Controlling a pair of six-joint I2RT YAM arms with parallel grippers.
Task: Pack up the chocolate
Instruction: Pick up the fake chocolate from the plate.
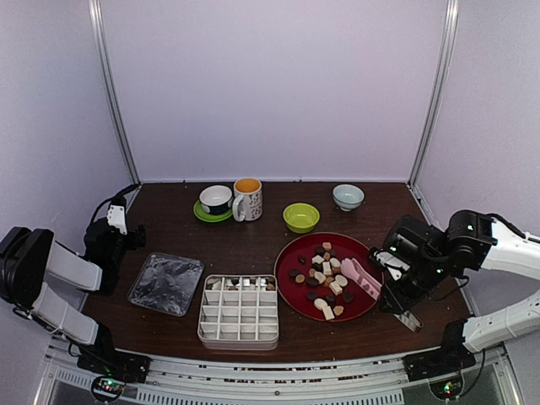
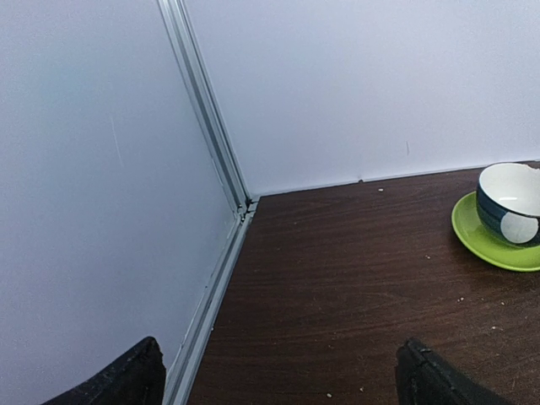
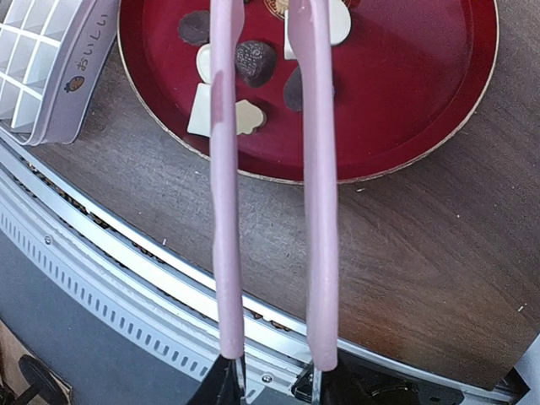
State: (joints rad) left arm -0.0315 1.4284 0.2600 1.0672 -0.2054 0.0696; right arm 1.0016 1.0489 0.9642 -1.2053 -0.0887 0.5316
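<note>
Tray point(image 1: 239, 343), white, one, gridded into small compartments, at the counter's near edge. Red plate point(image 1: 350, 244), one, just right of it, holds the chocolate point(image 1: 320, 277): around twenty loose brown, tan and cream pieces. A few more pieces sit in the tray's far row. Pink tongs point(image 3: 321, 169), one pair, reach over the plate, pinched by the right gripper point(image 3: 272, 375). Clear plastic lid point(image 1: 165, 283), one, lies left of the tray. Left gripper point(image 2: 278, 375), spread wide and holding nothing, is by the left wall. Far row, one each: cup point(image 1: 216, 198) on green saucer point(image 1: 201, 215), mug point(image 1: 247, 199), green bowl point(image 1: 301, 217), pale bowl point(image 1: 348, 197).

Tongs point(image 3: 319, 169) tips past top edge; left fingers point(image 2: 126, 380) cropped below.
</note>
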